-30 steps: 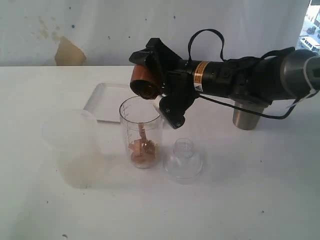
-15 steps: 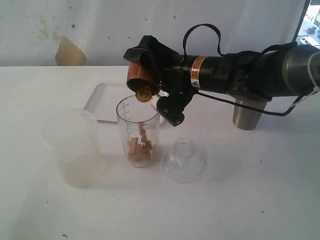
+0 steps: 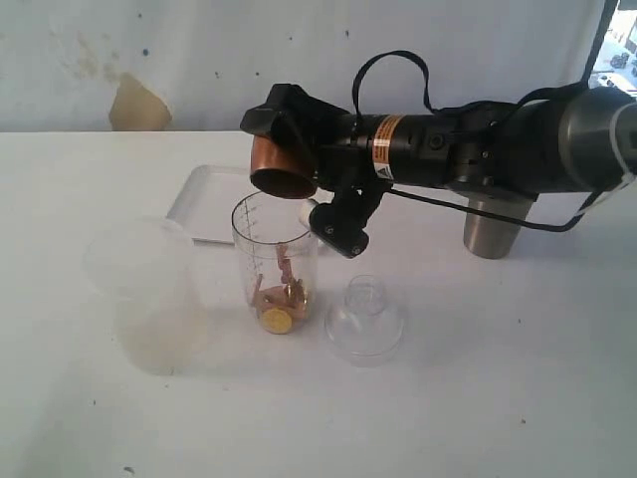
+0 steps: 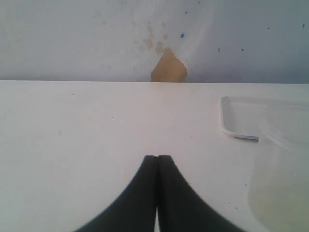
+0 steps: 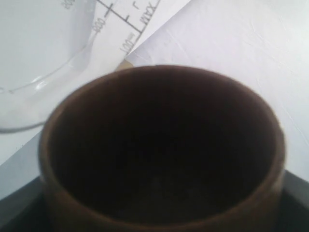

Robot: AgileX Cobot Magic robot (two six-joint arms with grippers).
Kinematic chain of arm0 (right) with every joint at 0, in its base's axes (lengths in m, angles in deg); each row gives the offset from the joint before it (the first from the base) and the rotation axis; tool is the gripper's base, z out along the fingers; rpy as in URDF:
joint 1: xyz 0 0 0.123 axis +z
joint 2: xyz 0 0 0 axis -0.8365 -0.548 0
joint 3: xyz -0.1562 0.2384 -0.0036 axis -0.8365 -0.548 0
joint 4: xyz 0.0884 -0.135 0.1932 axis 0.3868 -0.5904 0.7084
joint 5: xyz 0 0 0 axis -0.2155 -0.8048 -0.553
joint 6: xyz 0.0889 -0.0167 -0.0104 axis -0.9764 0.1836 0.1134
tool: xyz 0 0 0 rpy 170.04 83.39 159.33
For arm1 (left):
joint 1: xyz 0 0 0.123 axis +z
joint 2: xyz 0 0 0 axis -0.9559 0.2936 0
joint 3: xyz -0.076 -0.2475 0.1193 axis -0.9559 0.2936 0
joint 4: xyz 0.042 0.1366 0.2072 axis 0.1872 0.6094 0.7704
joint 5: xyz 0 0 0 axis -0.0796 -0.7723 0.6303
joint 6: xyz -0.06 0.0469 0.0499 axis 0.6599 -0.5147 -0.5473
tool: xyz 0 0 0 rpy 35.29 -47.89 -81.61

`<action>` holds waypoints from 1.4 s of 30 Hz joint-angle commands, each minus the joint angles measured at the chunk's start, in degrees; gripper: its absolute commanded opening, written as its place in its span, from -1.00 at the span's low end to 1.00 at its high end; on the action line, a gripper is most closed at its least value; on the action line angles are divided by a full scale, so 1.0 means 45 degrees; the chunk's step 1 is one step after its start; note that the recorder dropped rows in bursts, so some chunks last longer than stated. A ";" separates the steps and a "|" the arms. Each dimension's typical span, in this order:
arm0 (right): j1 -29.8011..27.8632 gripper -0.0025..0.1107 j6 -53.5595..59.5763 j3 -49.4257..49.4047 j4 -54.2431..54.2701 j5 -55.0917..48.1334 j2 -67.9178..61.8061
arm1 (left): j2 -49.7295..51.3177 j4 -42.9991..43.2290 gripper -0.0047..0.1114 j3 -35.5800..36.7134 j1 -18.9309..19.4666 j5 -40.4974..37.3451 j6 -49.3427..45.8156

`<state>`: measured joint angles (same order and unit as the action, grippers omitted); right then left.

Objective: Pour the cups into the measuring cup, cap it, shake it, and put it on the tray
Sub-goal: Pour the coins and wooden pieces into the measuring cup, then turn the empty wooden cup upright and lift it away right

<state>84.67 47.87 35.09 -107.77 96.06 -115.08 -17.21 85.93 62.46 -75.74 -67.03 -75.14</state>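
The left gripper (image 4: pixel 157 166) has its two black fingers pressed together, holding nothing, low over the white table (image 4: pixel 87 130). In its wrist view the frosted cup and a tray corner lie off to one side, and a tan patch (image 4: pixel 169 72) marks the wall behind.

In the exterior view, the wide frosted translucent plastic cup (image 3: pixel 139 289) stands furthest left, upright and apart from the rest. Behind it and a little to the right lies the flat white rectangular tray (image 3: pixel 204 199), partly screened by the cups in front.

Next stands the tall clear plastic measuring cup (image 3: pixel 277 264) with printed graduation marks, upright on the table just in front of the tray. Small brown pieces and one round yellow piece (image 3: pixel 277 321) lie at its bottom.

Directly above its rim, the right gripper (image 3: pixel 299 159) clamps the small rounded brown wooden cup (image 3: pixel 274 164), tipped over with its mouth facing down toward the measuring cup. In the right wrist view the wooden cup's dark interior fills the picture and hides the fingers.

A clear domed plastic cap (image 3: pixel 365 321) rests on the table just right of the measuring cup. Further right, the tapered brushed-steel tumbler (image 3: pixel 491 231) stands upright behind the black right arm (image 3: pixel 468 154), which covers its top.
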 commanded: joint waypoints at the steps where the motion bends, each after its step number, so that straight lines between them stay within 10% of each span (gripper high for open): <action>1: 0.0008 -0.96 0.0406 0.0019 0.0045 0.0014 0.0172 | 0.0057 -0.0153 0.86 -0.0026 0.0025 0.0031 -0.0009; 42: 0.0151 -0.96 0.0717 0.0019 0.0874 0.0464 0.0172 | 0.0057 -0.0153 0.86 -0.0026 0.0025 0.0031 -0.0009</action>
<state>85.31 49.97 35.09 -104.59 96.79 -115.08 -17.21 85.93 62.46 -75.74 -67.03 -75.14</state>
